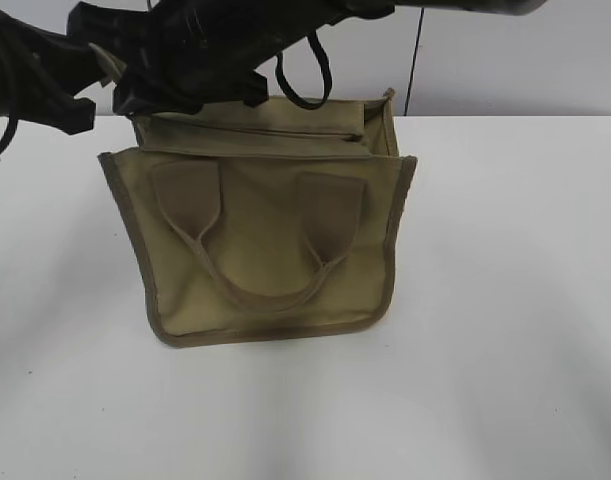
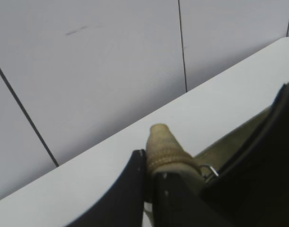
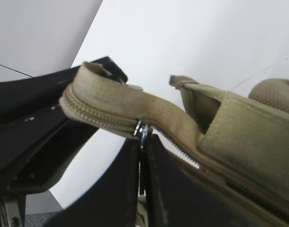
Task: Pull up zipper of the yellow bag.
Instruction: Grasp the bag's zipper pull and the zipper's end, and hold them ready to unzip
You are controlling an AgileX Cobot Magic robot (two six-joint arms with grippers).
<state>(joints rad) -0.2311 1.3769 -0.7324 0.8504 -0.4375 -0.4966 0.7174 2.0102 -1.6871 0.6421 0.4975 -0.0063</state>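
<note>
The yellow bag stands on the white table with a looped handle on its near face. The zipper runs across its top panel. Both arms meet in one dark mass over the bag's top left corner. My left gripper is shut on the khaki fabric end tab of the zipper panel. My right gripper is shut on the silver pull tab. The zipper is closed from the slider to the held end tab and lies open on the other side. A silver ring shows beside the left jaws.
The white table spreads round the bag, with a grey panelled wall close behind its far edge. A black cable loop hangs from the arms above the bag's top. The left gripper's black jaws sit right next to the right gripper.
</note>
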